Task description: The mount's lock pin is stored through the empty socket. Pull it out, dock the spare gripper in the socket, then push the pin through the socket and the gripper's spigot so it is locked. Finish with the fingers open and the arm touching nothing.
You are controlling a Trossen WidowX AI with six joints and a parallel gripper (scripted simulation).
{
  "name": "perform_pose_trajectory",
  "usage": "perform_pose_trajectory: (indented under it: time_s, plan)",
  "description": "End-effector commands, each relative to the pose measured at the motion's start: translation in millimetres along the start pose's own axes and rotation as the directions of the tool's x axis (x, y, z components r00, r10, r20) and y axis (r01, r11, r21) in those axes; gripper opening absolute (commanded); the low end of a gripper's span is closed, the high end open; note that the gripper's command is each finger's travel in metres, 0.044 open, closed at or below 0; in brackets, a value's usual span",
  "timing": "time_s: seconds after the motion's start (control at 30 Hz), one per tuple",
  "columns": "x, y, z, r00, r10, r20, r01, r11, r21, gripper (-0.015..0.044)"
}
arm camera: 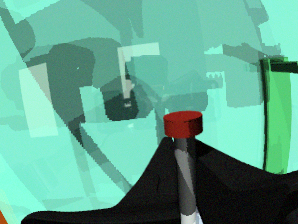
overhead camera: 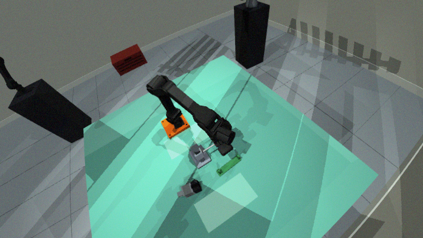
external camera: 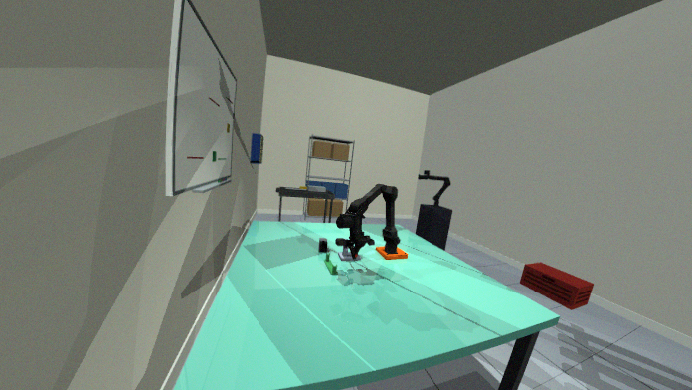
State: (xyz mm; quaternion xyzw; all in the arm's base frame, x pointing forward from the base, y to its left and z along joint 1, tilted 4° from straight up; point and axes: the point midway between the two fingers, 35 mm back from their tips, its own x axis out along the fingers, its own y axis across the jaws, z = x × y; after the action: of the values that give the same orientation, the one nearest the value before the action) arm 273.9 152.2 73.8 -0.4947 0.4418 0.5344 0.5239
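The grey mount (overhead camera: 204,163) (external camera: 343,257) with its raised socket stands on the table. My gripper (overhead camera: 215,146) (external camera: 355,253) (arm camera: 174,143) is shut on the lock pin beside the mount. The pin (overhead camera: 208,148) (arm camera: 186,175) has a grey shaft and a red head, which stands out past the fingertips in the wrist view. Its pale shaft reaches from the fingers toward the socket in the top view; whether its far end is inside the socket cannot be told. The spare gripper (overhead camera: 189,189) (external camera: 323,245), grey with a black end, lies apart from the mount.
A green cradle (overhead camera: 229,166) (external camera: 330,266) (arm camera: 278,120) with raised ends lies close to my gripper, on the side away from the arm's orange base (overhead camera: 171,131) (external camera: 398,255). The spare gripper is beyond the mount from that base. Black pedestals and a red box stand off the table.
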Motion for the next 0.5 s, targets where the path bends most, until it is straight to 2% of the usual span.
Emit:
perform_pose_trajectory:
  time_s: [0.0, 0.47]
  plan:
    - [-0.1, -0.6, 3.8, 1.000, -0.001, -0.001, 0.001, 1.000, 0.001, 0.0000]
    - [1.2, -0.8, 13.8, 1.000, 0.003, -0.004, -0.003, 1.000, 0.001, 0.0000]
